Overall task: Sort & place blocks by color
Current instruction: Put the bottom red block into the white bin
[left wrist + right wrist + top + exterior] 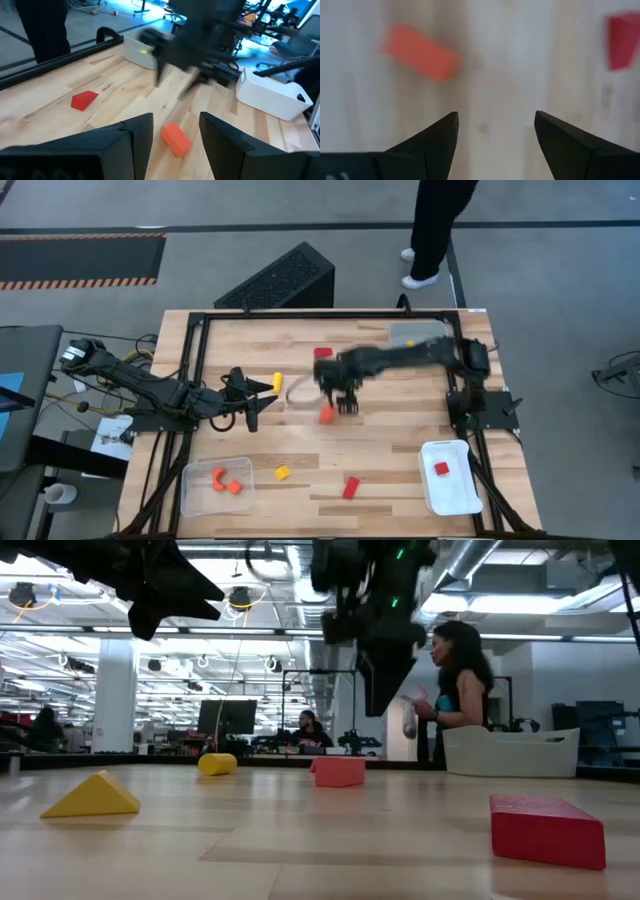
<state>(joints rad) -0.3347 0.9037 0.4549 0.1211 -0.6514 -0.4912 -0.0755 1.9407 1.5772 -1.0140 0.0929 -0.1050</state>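
Note:
An orange block (326,413) lies flat on the wooden table's middle. My right gripper (347,406) hangs open just to its right, pointing steeply down with nothing between its fingers; its wrist view shows the same orange block (420,52) off to one side of the open gripper (495,117). My left gripper (268,402) waits partly open above the table's left middle, pointing toward the orange block (176,139). Loose on the table are a red block (322,352), a yellow block (279,380), another yellow block (282,473) and a red block (351,487).
A clear tray (190,490) at the near left holds two orange blocks (226,482). A white tray (455,495) at the near right holds one red block (441,469). A pale bin (420,332) stands at the far right. A person (435,230) stands beyond the far edge.

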